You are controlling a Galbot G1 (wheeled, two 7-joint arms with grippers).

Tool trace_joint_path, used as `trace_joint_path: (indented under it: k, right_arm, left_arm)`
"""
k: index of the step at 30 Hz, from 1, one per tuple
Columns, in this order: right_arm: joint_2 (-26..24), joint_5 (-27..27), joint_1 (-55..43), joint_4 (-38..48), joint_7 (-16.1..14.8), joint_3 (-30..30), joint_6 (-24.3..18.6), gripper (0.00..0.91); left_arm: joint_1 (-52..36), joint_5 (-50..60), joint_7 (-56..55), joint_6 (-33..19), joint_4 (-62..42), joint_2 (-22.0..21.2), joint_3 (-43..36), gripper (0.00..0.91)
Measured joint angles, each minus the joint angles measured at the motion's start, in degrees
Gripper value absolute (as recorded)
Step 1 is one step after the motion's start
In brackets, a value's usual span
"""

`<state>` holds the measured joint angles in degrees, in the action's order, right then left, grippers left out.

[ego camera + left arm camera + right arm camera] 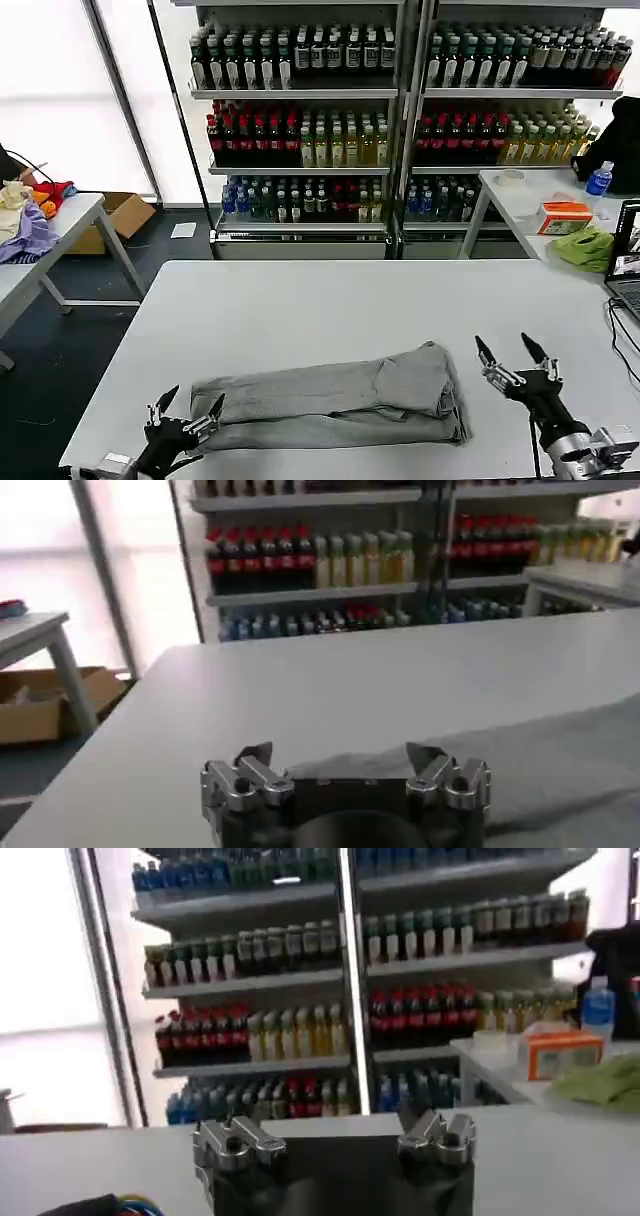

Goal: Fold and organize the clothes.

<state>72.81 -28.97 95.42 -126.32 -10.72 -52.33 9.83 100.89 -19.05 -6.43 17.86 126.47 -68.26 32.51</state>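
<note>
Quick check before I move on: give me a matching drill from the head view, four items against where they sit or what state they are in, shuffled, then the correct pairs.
Items:
1. folded light grey shirt
2. left end effector
3. right end effector
4. lime-green cloth

Places or states:
A. on the side table to the right, beside an orange box
B. open, at the shirt's left end
C. lying across the near part of the white table
D. open, raised just right of the shirt, apart from it

Pairs: 1-C, 2-B, 3-D, 4-A
</note>
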Motion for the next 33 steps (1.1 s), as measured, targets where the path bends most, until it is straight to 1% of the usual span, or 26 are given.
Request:
trace_joint_path:
  k: [7,8,9,11,12,14,15,16,17,24,33]
  right_arm:
    - [0.66,0.71,0.63,0.05,-0.60,-1.15,-2.52,0.907]
    - [0.69,0.77,0.68,0.06,-0.67,-1.25,-2.75,0.907]
    - [0.70,0.79,0.70,0.05,-0.71,-1.32,-2.94,0.907]
    - [0.71,0.77,0.71,0.05,-0.77,-1.42,-3.30,0.907]
    - [0.71,0.77,0.71,0.05,-0.77,-1.48,-3.45,0.907]
    - [0.69,0.76,0.80,-0.01,-0.76,-1.52,-3.65,0.907]
    - [0.70,0.73,0.84,-0.06,-0.73,-1.53,-3.71,0.907]
    - [0.69,0.60,0.88,-0.13,-0.69,-1.57,-3.72,0.907]
    - [0.69,0.50,0.94,-0.17,-0.66,-1.63,-3.75,0.907]
    - [0.71,-0.12,0.99,-0.43,-0.15,-1.69,-3.86,0.907]
    - [0.75,-0.78,0.78,-1.12,0.39,-1.39,-3.89,0.907]
  left_arm:
    - [-0.80,1.33,-6.16,0.24,-2.05,-3.54,-3.32,0.907]
    - [-0.80,1.37,-6.71,0.37,-2.10,-3.85,-3.58,0.796]
    - [-0.82,1.46,-7.19,0.50,-2.14,-4.07,-3.84,0.474]
    - [-0.83,1.72,-8.08,0.77,-2.41,-4.54,-4.33,0.282]
    - [-0.87,1.83,-8.50,0.89,-2.59,-4.77,-4.55,0.131]
    - [-0.97,1.89,-9.23,1.03,-2.99,-5.25,-5.00,0.081]
    - [-0.95,1.89,-9.47,1.07,-3.18,-5.44,-5.19,0.030]
    - [-0.89,1.92,-9.76,1.08,-3.38,-5.59,-5.45,0.030]
    - [-0.83,1.98,-9.99,1.08,-3.50,-5.76,-5.68,0.010]
    - [-0.39,2.62,-10.93,0.82,-4.04,-6.99,-7.36,0.010]
    - [-0.71,2.58,-10.51,0.14,-4.90,-7.41,-8.28,0.010]
